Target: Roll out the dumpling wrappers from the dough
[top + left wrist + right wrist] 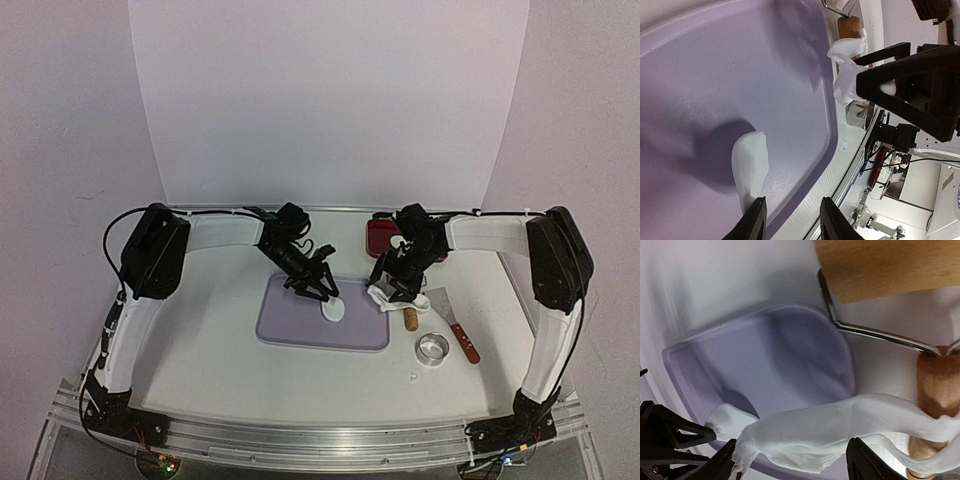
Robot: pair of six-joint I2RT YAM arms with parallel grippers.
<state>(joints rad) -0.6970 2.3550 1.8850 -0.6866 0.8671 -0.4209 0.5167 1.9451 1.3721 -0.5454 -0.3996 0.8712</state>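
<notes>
One dumpling wrapper (334,310) lies near the middle of the one purple tray (290,325). One ragged dough strip (381,295) sits just past the tray's 3 o'clock edge, with one wooden roller (410,319) at its 4 o'clock, one metal ring cutter (432,349) and one scraper (458,332) at 5, and one red container (380,238) at 12. From above the jaws are hidden, but the left wrist view shows the left gripper (325,292) partly open, nothing between its fingers (756,220), the wrapper's end just beside them; the right wrist view shows the right gripper (393,292) wide apart, the strip strung across the gap, gripped or not I cannot tell.
</notes>
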